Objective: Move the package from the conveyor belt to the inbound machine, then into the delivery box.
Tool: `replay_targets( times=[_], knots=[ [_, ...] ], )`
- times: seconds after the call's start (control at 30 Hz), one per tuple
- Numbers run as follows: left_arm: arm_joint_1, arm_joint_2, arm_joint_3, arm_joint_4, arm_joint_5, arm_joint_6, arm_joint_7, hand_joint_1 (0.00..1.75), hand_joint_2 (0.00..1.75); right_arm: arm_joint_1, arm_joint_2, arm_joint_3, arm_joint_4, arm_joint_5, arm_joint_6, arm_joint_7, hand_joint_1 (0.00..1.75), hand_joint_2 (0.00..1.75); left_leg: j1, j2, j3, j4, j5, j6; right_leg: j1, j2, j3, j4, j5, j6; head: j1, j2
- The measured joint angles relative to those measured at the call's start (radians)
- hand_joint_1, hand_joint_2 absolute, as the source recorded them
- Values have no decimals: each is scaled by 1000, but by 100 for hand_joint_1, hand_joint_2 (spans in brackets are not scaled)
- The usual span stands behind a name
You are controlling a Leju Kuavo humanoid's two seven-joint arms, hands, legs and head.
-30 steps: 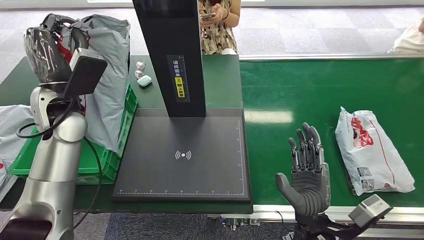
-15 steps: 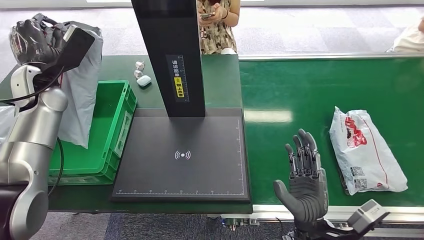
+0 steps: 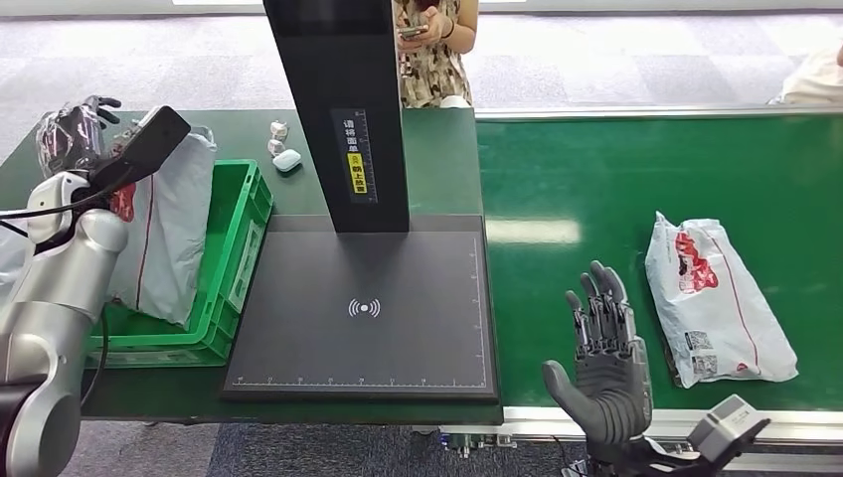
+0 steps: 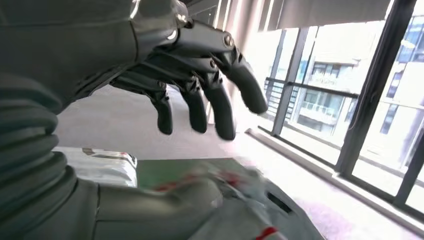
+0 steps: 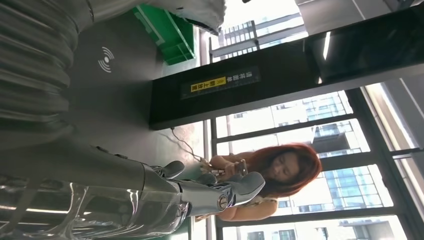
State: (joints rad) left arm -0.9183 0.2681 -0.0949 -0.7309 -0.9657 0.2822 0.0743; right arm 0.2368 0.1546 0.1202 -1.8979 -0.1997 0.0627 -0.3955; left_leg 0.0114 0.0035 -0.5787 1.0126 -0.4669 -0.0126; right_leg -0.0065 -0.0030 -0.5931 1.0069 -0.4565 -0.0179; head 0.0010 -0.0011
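A grey package (image 3: 164,229) hangs into the green delivery box (image 3: 237,234), leaning on its left wall. My left hand (image 3: 78,134) is raised just left of the package's top. In the left wrist view its fingers (image 4: 200,100) are spread apart from the thumb, with the blurred package (image 4: 225,185) below them. A white package with red print (image 3: 716,298) lies on the green conveyor belt (image 3: 596,179). My right hand (image 3: 604,363) stands open, fingers up, at the belt's near edge, left of that package and apart from it. The black inbound machine plate (image 3: 363,308) is bare.
The machine's black column (image 3: 343,109) rises behind the plate. A person (image 3: 432,50) stands beyond the table holding a phone. Small white items (image 3: 283,154) lie beside the column. Another person in pale clothing is partly in view past the belt's far right.
My left arm has swung left and down, and the grey package has dropped lower into the green box. The white package has drifted left along the belt. My right hand sank slightly.
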Motion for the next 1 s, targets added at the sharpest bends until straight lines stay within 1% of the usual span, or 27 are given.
replay_targets(
  times=[0.13, 0.23, 0.3, 0.37, 0.47, 0.57, 0.63, 0.73, 0.8, 0.87, 0.9, 0.93, 0.97, 1.0],
  knots=[
    [5, -6, 0, 7, -2, -19, 0, 0, 175, -4, 10, -11, 6, 8, 2, 17, 0, 175, 0, 0, 0, 0, 0, 0, 0, 0, 0, 0, 0, 0, 0, 0],
    [22, -19, 0, -6, 17, -18, -26, 0, 175, -4, 17, -19, 9, 24, 4, 25, 0, 175, 0, 0, 0, 0, 0, 0, 0, 0, 0, 0, 0, 0, 0, 0],
    [56, -31, 0, -45, 40, -10, -52, 0, 175, -2, 22, -24, 10, 43, -1, 24, 0, 175, 0, 0, 0, 0, 0, 0, 0, 0, 0, 0, 0, 0, 0, 0],
    [114, -47, -1, -114, 68, 3, -70, 0, 175, 1, 25, -30, 10, 56, -8, 25, 0, 175, 0, 1, 0, 0, 0, 0, 0, 0, 0, 0, 0, 0, 0, 0],
    [252, -77, -3, -269, 117, 44, -98, 0, 175, 11, 30, -37, 13, 65, -24, 26, 0, 175, -1, 2, 0, 0, -1, 0, -1, 2, 0, -1, -1, 0, 0, 0],
    [437, -115, -6, -466, 177, 105, -155, 0, 175, 26, 34, -44, 14, 75, -43, 26, 0, 175, -1, 3, 1, 0, -3, 0, -1, 4, 0, -1, -2, 1, 0, 0],
    [551, -141, -18, -601, 225, 123, -203, 0, 175, 38, 36, -49, 13, 87, -56, 27, 0, 175, -1, 4, 0, 0, -4, 1, -1, 4, -1, -1, -2, 1, 0, 0],
    [704, -177, -52, -769, 312, 90, -269, 0, 175, 50, 38, -55, 11, 104, -75, 31, 0, 175, -1, 4, 1, 0, -6, 1, -2, 5, 0, -2, -3, 1, 0, 0],
    [811, -200, -96, -878, 414, 20, -315, 0, 175, 63, 38, -54, 11, 114, -94, 39, 0, 175, -2, 5, 2, 0, -7, 1, -3, 6, 0, -2, -4, 1, -1, 0],
    [895, -224, -146, -944, 512, -50, -353, 0, 175, 72, 38, -46, 11, 120, -115, 48, 0, 87, -1, 5, 1, 0, -8, 2, -3, 5, 0, -2, -5, 3, -1, 0],
    [929, -236, -170, -969, 554, -79, -367, 0, 175, 75, 38, -40, 11, 120, -123, 50, 0, 87, -1, 5, 1, 0, -8, 2, -3, 5, 0, -2, -5, 3, -1, 0],
    [960, -248, -189, -990, 596, -103, -378, 0, 131, 78, 38, -33, 11, 119, -128, 53, 0, 87, -1, 5, 1, 0, -8, 2, -3, 5, 0, -2, -5, 3, -1, 0],
    [987, -260, -206, -1009, 641, -128, -386, 0, 131, 81, 37, -26, 12, 117, -131, 55, 0, 131, -1, 5, 1, 0, -8, 2, -3, 5, 0, -2, -5, 3, -1, 0],
    [1000, -265, -215, -1018, 667, -143, -390, 0, 116, 83, 37, -22, 13, 117, -131, 57, 0, 175, -1, 4, 1, 0, -8, 2, -3, 5, 0, -2, -5, 3, -1, 0]
  ],
)
